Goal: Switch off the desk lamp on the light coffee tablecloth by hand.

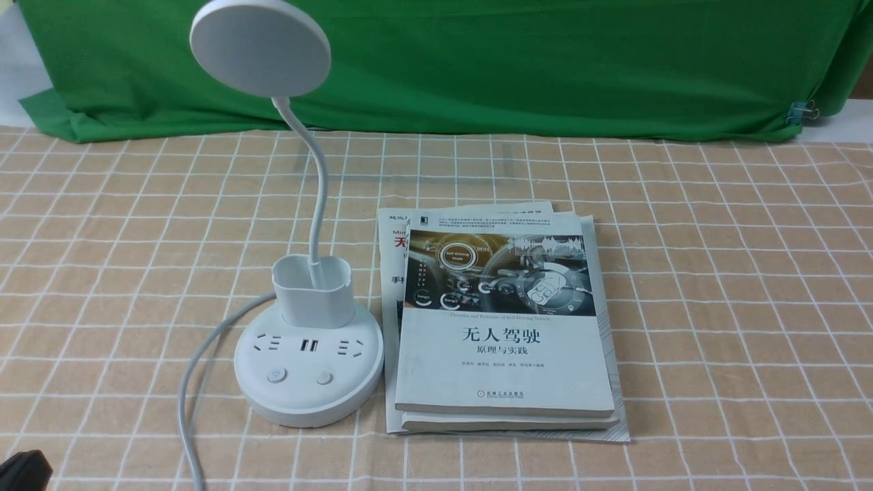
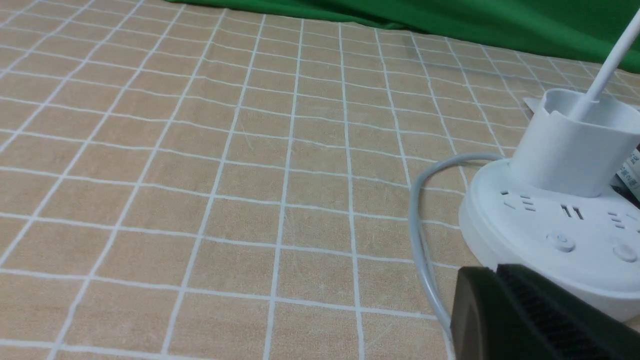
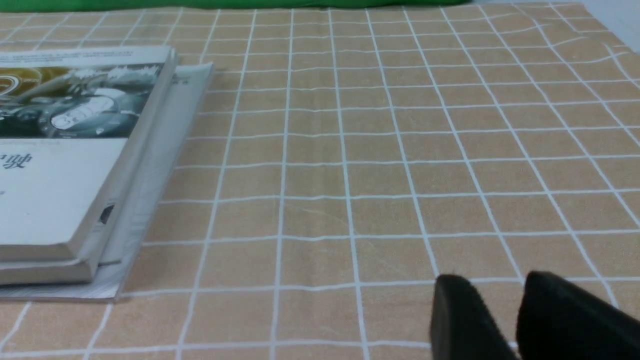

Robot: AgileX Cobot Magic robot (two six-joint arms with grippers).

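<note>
The white desk lamp stands left of centre on the light coffee tablecloth. Its round base carries sockets and two buttons, with a cup holder, a thin neck and a disc head. No glow shows from the head. My left gripper is shut and empty, low over the cloth well to the left of the base. In the front view only a black corner of it shows at the bottom left. My right gripper is slightly open and empty over bare cloth.
A stack of books lies right beside the lamp base and also shows in the right wrist view. The lamp's white cord curves off the base's left side to the front edge. A green backdrop cloth hangs behind.
</note>
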